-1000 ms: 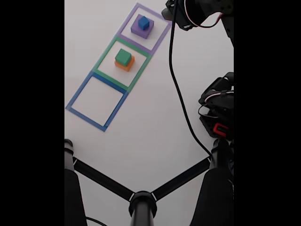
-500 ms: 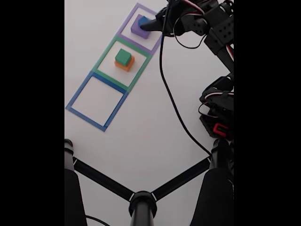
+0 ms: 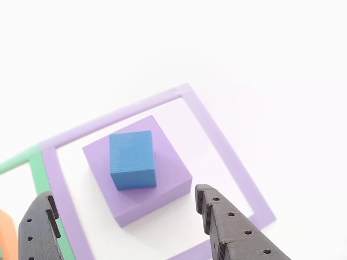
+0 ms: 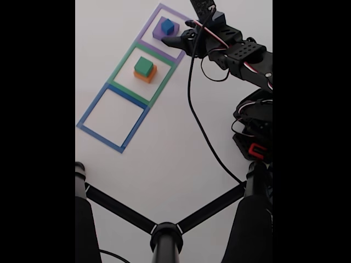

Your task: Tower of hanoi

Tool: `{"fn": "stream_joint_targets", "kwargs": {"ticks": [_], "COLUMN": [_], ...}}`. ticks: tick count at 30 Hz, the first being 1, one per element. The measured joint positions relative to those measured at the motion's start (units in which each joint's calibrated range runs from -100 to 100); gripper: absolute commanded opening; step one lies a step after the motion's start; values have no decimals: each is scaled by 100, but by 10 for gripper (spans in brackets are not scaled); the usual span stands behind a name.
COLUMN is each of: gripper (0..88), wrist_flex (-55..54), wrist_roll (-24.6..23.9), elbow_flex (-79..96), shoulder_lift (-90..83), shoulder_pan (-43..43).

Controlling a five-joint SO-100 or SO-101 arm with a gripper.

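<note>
In the fixed view, nearest on the white worktop (image 4: 181, 137) lies the flat blue square outline (image 4: 112, 118), beyond it the green square outline (image 4: 142, 74) holding the green block (image 4: 143, 66) stacked on the orange block (image 4: 146, 75). Farthest, inside the purple square outline (image 4: 166, 33), the blue block (image 3: 132, 159) sits on the purple block (image 3: 142, 174). The black tool (image 3: 127, 230) hovers just near of that stack, touching nothing, its two fingers (image 3: 233, 230) spread wide apart on either side of the purple block.
</note>
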Motion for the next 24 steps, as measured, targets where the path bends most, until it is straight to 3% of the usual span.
{"fn": "stream_joint_targets", "kwargs": {"ticks": [9,24], "gripper": [288,272], "wrist_flex": [-1942,-3395], "wrist_roll": [0,0], "elbow_flex": [26,-400], "shoulder_lift": [1570,3124], "shoulder_pan": [0,-115]}}
